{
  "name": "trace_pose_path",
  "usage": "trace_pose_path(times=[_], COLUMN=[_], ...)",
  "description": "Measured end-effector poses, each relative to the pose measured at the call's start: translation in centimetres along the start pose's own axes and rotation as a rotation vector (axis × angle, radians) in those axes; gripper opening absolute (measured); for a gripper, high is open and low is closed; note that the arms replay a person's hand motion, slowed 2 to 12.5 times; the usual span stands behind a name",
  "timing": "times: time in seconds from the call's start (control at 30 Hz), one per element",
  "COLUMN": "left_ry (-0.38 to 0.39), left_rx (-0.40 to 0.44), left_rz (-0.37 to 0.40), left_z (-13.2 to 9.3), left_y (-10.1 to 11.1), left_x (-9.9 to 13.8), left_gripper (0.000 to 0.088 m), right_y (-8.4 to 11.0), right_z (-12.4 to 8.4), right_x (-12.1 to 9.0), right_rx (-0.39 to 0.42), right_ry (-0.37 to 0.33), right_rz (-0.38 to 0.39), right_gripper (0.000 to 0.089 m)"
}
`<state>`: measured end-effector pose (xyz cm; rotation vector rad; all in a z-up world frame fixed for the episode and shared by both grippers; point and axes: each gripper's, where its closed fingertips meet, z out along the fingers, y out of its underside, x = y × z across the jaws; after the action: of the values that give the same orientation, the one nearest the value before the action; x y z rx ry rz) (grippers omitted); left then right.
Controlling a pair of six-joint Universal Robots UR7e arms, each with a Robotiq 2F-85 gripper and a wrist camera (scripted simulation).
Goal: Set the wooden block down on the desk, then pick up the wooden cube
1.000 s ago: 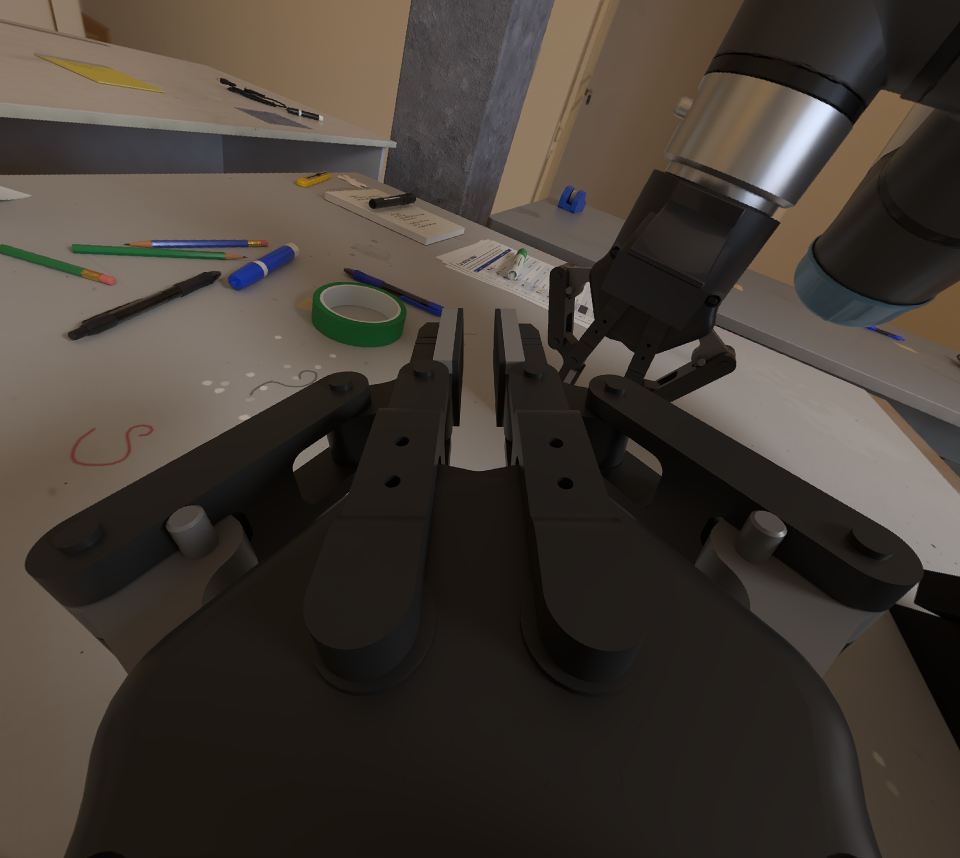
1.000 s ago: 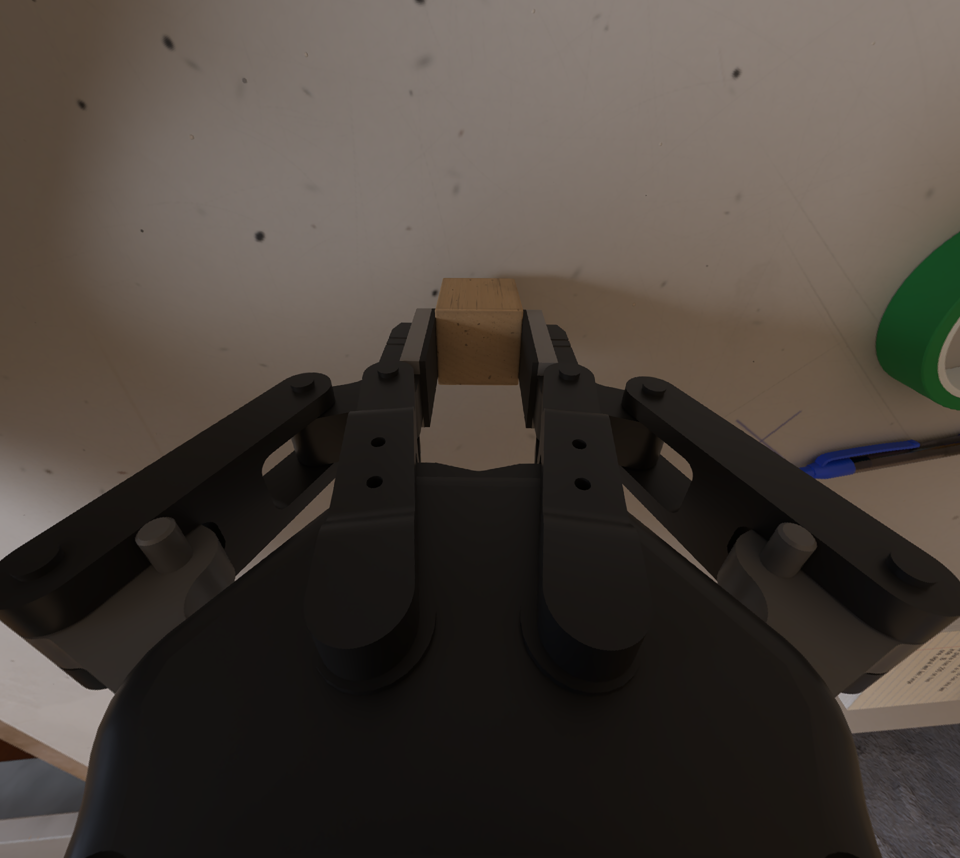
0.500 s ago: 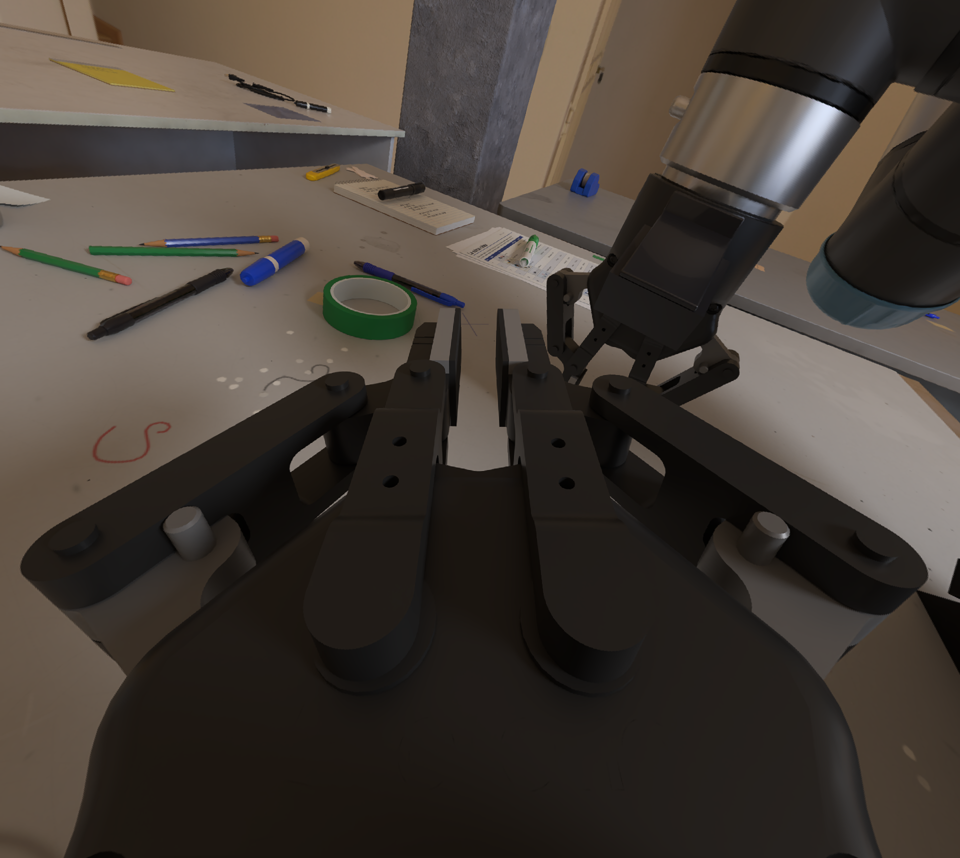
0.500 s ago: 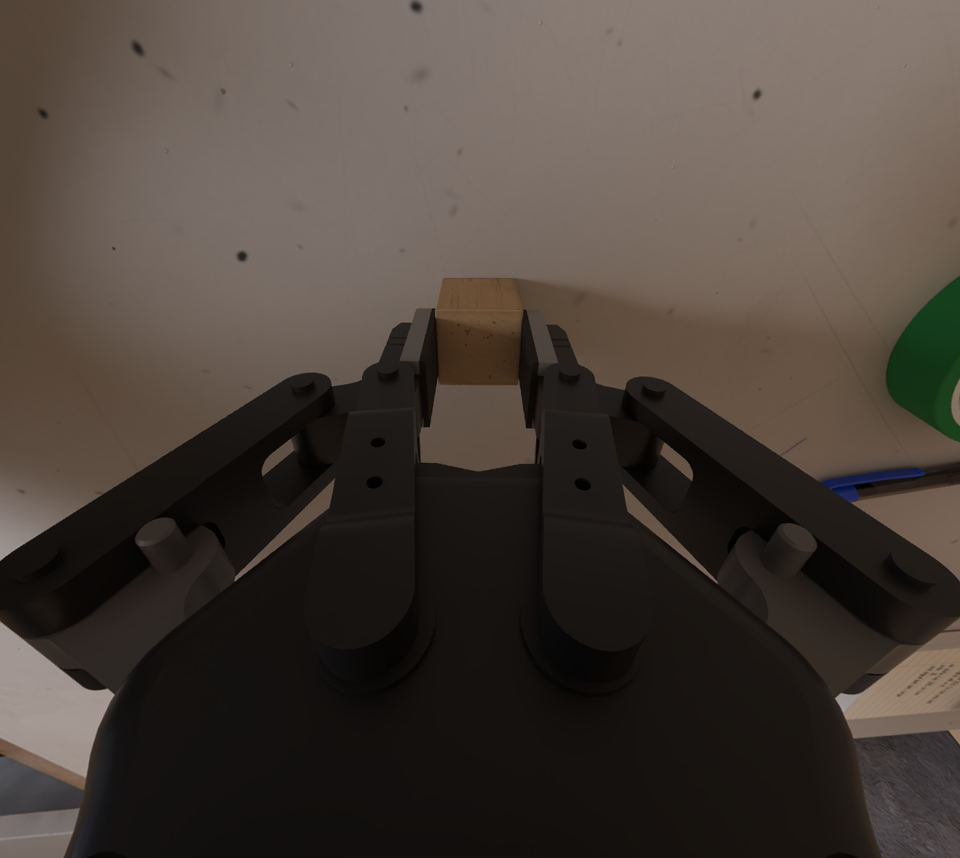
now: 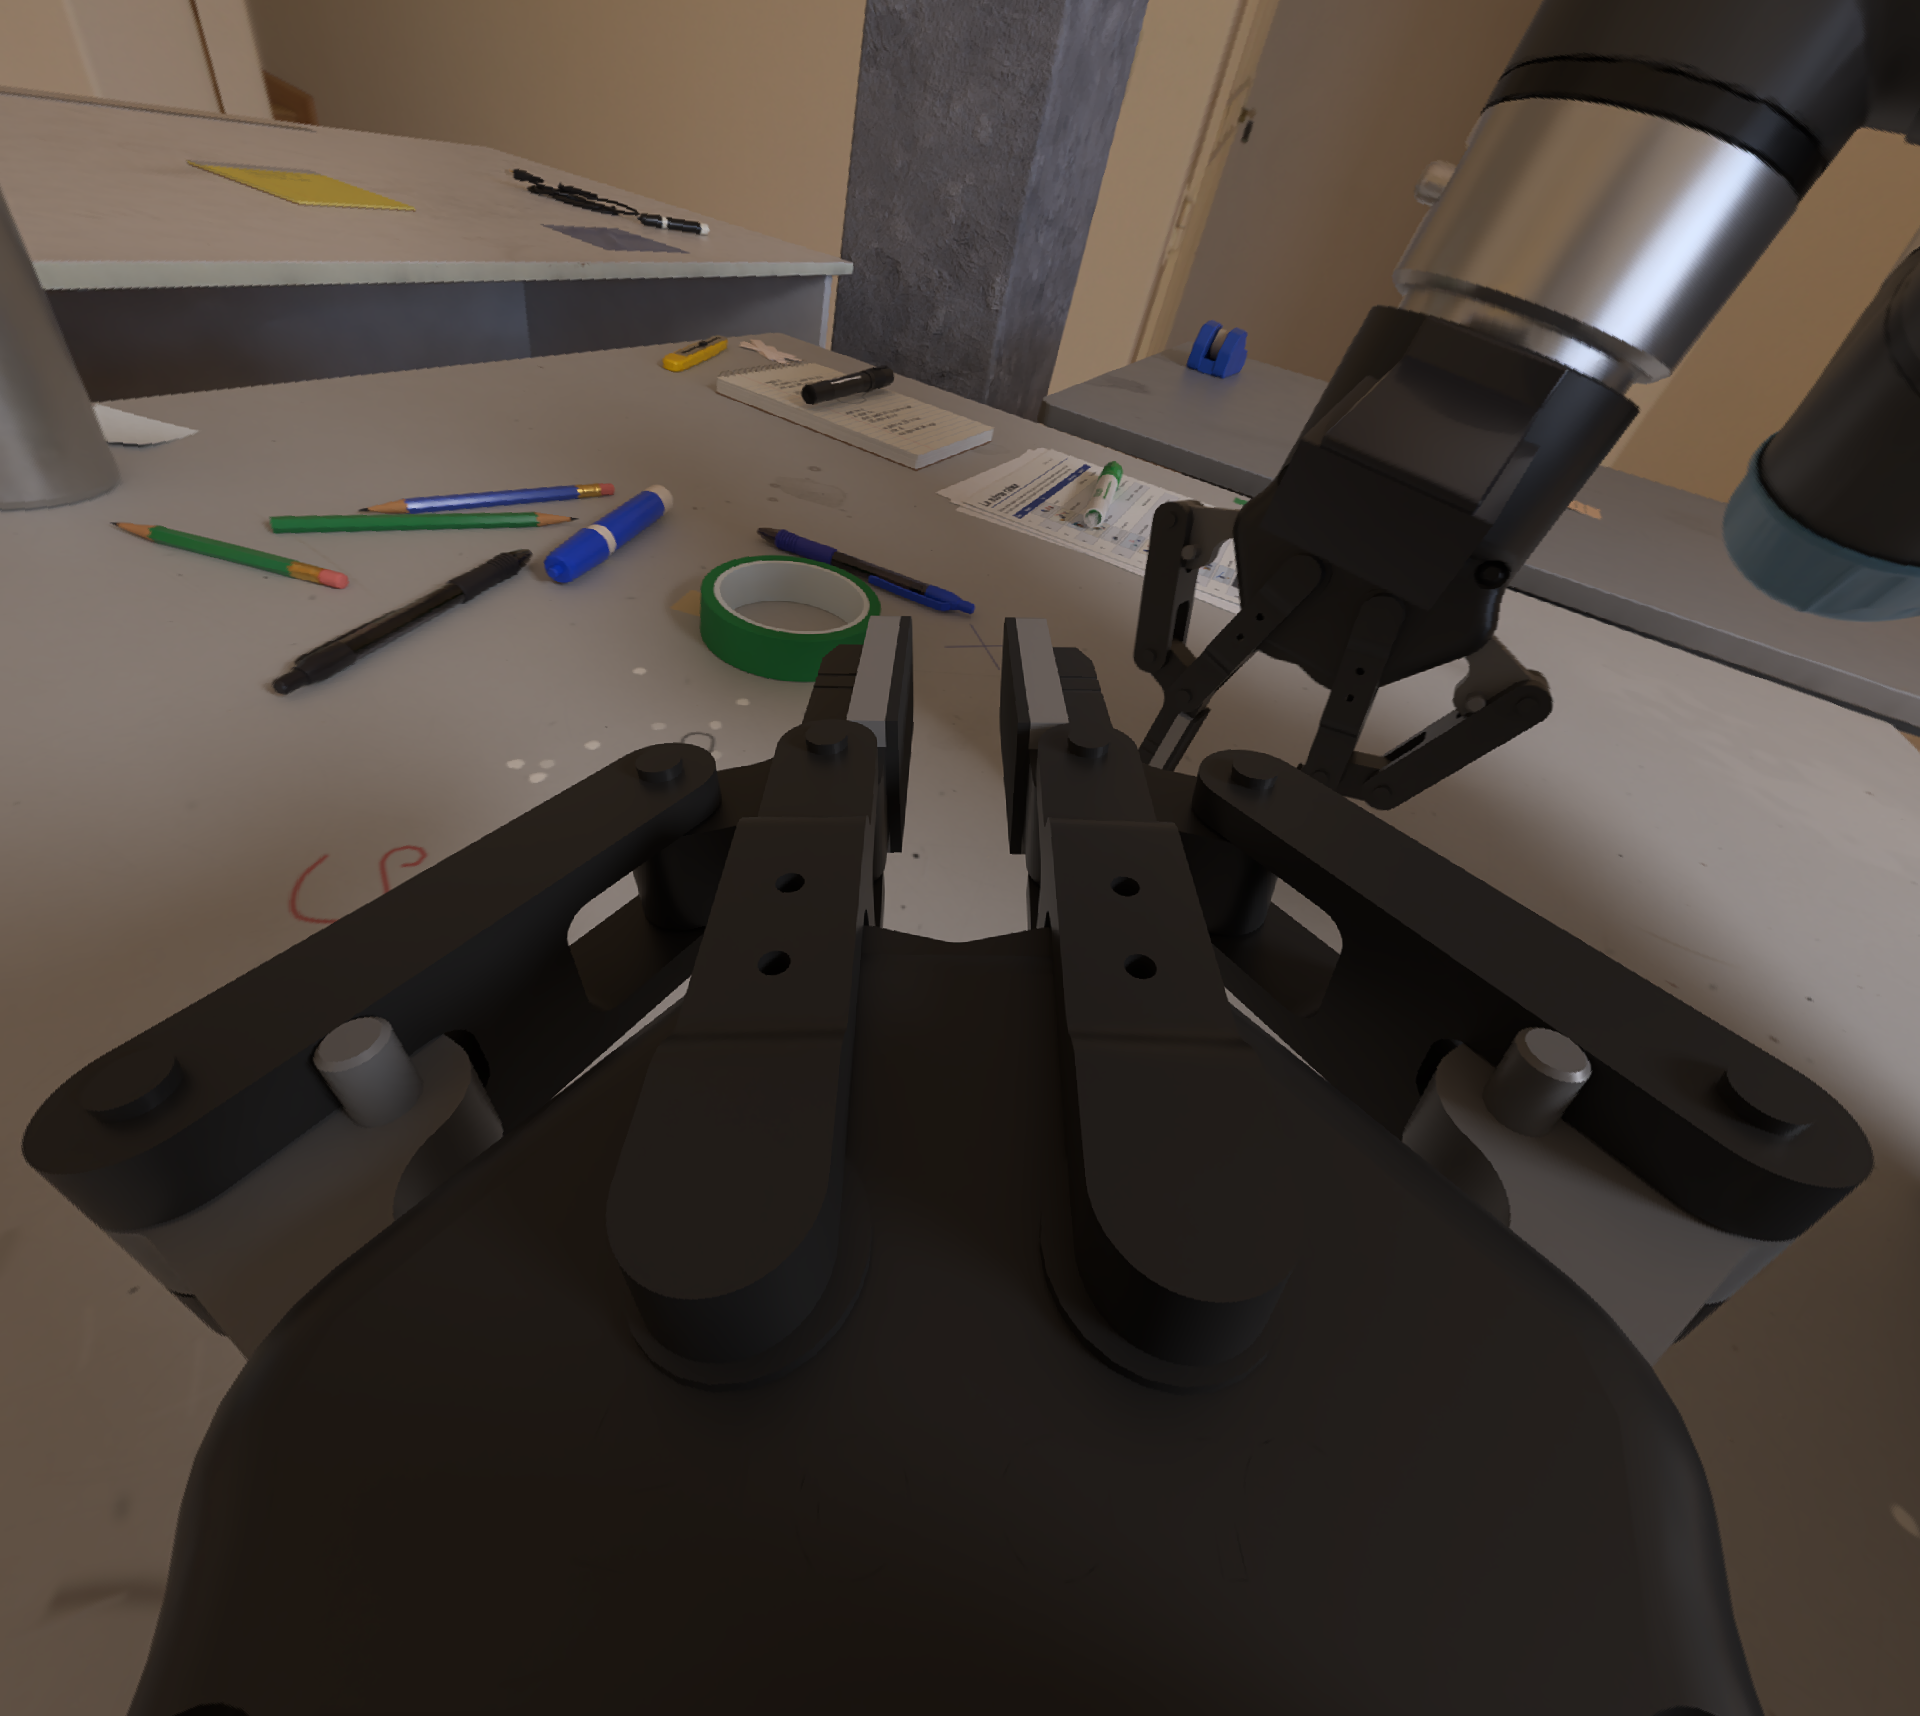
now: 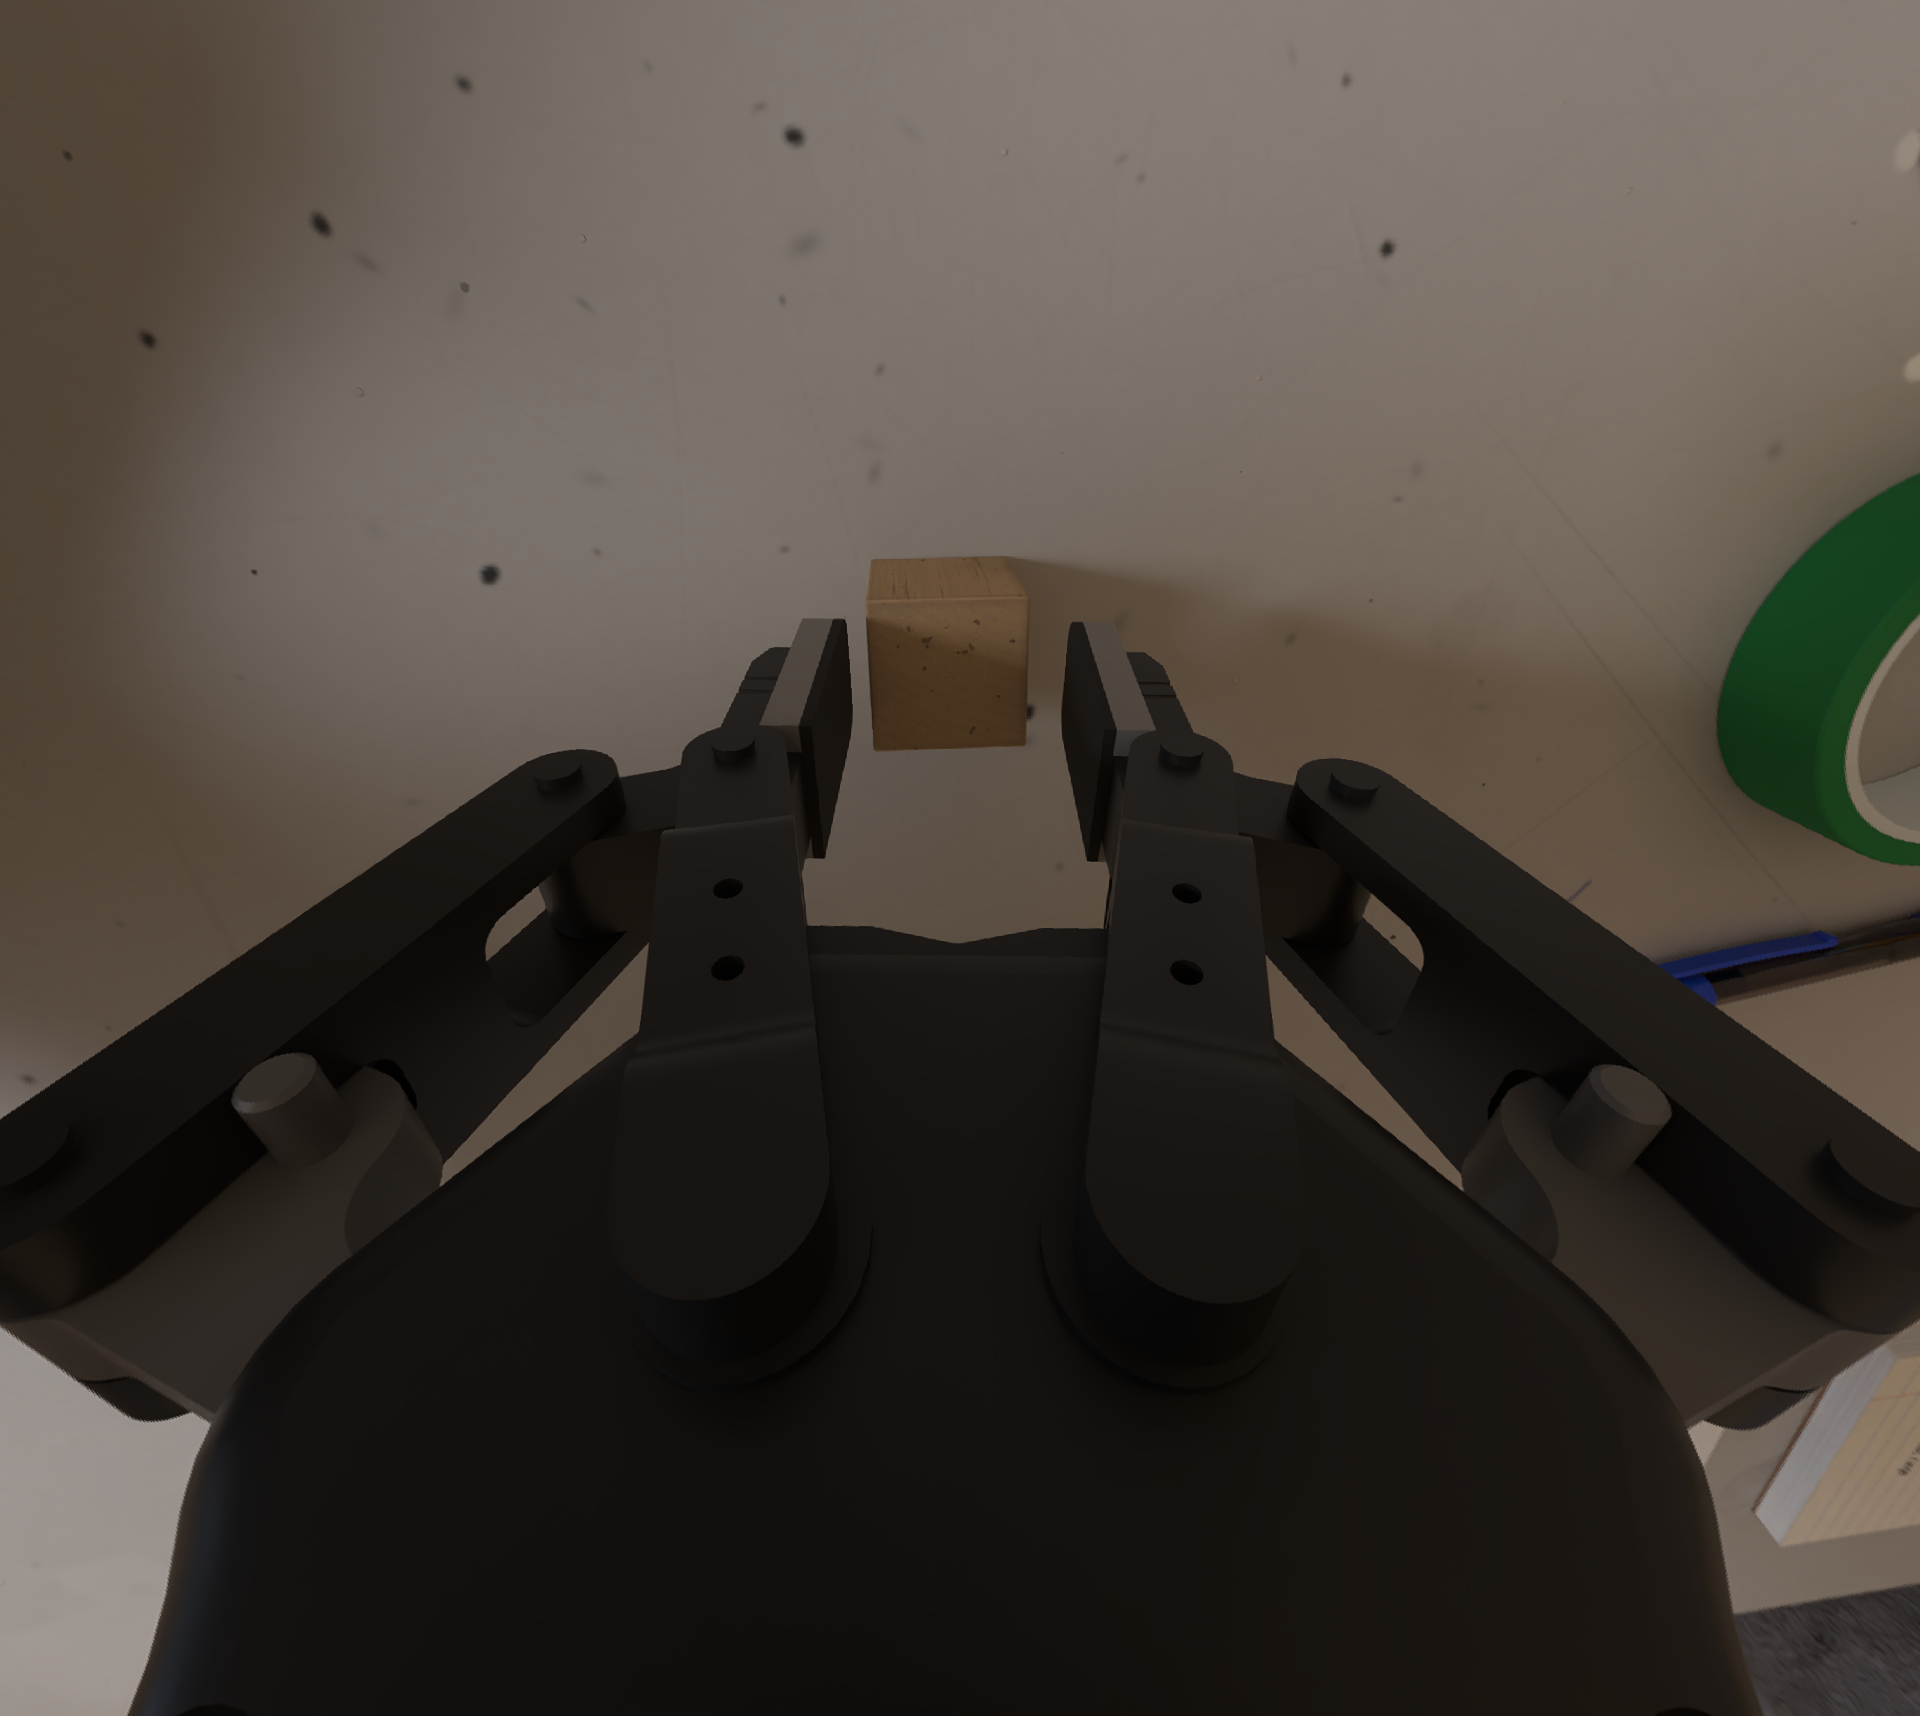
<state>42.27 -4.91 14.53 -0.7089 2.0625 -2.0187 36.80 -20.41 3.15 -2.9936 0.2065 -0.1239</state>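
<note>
The wooden cube (image 6: 948, 658) stands on the grey desk (image 6: 935, 212) between the fingers of my right gripper (image 6: 956, 638). That gripper is open, with a small gap on each side of the cube, and it points down at the desk. In the left wrist view the right gripper (image 5: 1262, 731) hangs low over the desk at the right, and the cube is hidden there. My left gripper (image 5: 956, 669) is low over the desk beside it, empty, its fingers a narrow gap apart.
A green tape roll (image 5: 784, 617) lies just beyond the left gripper and shows at the right of the right wrist view (image 6: 1808, 679). A blue pen (image 5: 873, 570), pencils (image 5: 416, 518), a blue marker (image 5: 608, 534), a black pen (image 5: 405, 622), a notepad (image 5: 862, 419) and a printed sheet (image 5: 1049, 497) lie farther back.
My right gripper has opened and let go of the cube, which now rests on the desk. My left gripper's fingers have parted slightly and it has shifted a little.
</note>
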Motion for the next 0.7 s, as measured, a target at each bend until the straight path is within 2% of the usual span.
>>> trace_pose_path(times=[0.37, 0.7], left_ry=[-0.084, -0.213], left_rx=[-0.008, -0.063], left_rz=[0.071, 0.142], left_z=[-1.3, -3.4], left_y=[-1.2, -2.5], left_x=[-1.7, -4.5], left_gripper=[0.0173, 0.0239], right_y=[-0.3, 0.3], right_z=[-1.5, -2.9], right_x=[0.1, 0.1], right_rx=[0.174, 0.322], right_ry=[0.03, 0.071], right_rz=[0.051, 0.113], right_gripper=[0.0394, 0.0394])
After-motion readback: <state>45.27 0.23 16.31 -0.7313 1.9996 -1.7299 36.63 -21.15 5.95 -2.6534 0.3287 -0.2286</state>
